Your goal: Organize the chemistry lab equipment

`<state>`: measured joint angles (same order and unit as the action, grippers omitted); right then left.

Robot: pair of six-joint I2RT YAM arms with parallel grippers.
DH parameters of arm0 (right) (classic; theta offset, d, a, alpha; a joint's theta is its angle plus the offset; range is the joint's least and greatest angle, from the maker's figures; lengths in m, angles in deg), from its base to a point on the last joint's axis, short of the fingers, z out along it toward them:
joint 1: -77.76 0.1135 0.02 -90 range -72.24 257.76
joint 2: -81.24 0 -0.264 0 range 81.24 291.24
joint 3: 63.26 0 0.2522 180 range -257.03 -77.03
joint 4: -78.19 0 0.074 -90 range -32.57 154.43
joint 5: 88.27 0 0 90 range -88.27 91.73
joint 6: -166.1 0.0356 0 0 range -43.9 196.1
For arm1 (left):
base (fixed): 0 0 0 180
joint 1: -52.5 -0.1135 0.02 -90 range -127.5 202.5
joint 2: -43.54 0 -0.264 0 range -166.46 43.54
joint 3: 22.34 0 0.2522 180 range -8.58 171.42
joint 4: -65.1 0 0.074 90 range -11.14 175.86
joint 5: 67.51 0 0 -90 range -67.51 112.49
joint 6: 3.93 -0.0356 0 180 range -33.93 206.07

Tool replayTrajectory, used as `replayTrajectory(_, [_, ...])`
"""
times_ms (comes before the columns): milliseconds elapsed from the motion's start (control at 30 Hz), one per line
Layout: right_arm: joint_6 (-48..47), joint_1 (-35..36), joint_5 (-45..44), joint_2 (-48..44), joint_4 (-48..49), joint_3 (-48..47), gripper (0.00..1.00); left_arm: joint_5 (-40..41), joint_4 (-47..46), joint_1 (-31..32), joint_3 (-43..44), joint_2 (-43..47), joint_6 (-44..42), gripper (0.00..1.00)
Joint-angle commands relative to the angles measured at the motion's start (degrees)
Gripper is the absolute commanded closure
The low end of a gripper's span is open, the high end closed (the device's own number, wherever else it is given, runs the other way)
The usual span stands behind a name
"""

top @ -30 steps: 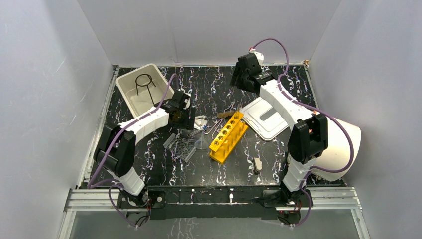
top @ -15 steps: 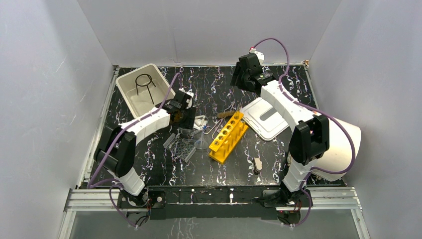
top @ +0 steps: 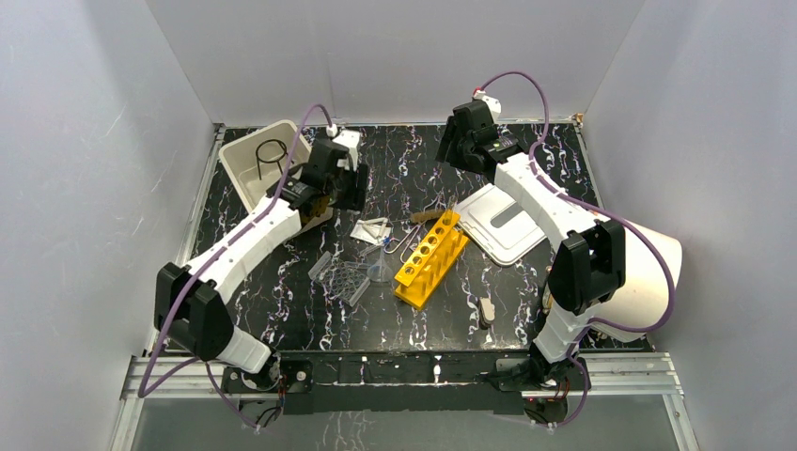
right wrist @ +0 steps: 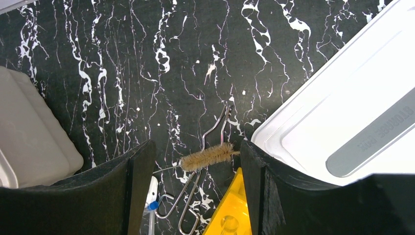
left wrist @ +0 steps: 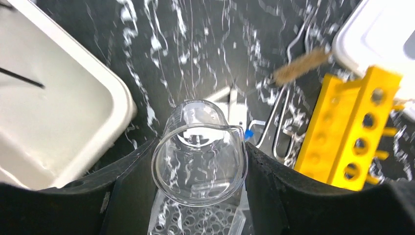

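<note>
My left gripper [left wrist: 198, 169] is shut on a clear glass beaker [left wrist: 199, 149], held off the table next to the beige bin [top: 246, 141]. In the top view the left gripper [top: 336, 183] hangs at the bin's right edge. A black wire loop [top: 273, 155] lies in the bin. The clear ridged tray [top: 343, 279], a funnel [top: 379, 271], metal tongs [top: 404, 242] and the yellow tube rack [top: 430, 257] lie mid-table. My right gripper [right wrist: 195, 188] is open, high above a bristle brush [right wrist: 205, 157] and holding nothing.
A white slotted lid [top: 507, 221] lies right of the rack. The big white cylinder [top: 648, 272] stands at the far right. A small pale item [top: 486, 310] sits near the front. A white packet [top: 371, 228] lies beside the tongs.
My left gripper closed on the beaker beside the clear tray, lifted it and carried it back to the bin's edge. The right arm has stayed put.
</note>
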<state>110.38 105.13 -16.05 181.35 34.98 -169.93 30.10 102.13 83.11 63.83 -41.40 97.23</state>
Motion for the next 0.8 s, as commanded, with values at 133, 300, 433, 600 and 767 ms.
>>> replayTrajectory(133, [0.26, -0.31, 1.04, -1.79, 2.16, -1.17, 0.29, 14.19, 3.91, -0.27, 15.16, -0.30, -0.07, 0.68])
replayTrajectory(300, [0.03, -0.37, 2.14, -0.95, 1.62, -2.39, 0.29, 10.31, 5.95, -10.38, 18.62, -4.52, 2.83, 0.68])
replayTrajectory(433, [-1.02, -0.35, 3.47, 0.43, 0.88, -4.35, 0.29, 6.75, 6.69, -19.07, 16.24, -5.91, 6.45, 0.68])
replayTrajectory(600, [-1.63, -0.37, 4.87, 2.35, 0.46, -6.65, 0.29, 2.32, 5.35, -23.57, 13.35, -11.01, 7.96, 0.68])
replayTrajectory(767, [-1.24, -0.36, 6.15, 2.84, 0.71, -6.49, 0.29, 4.28, 2.12, -23.88, 11.76, -16.50, 9.31, 0.68])
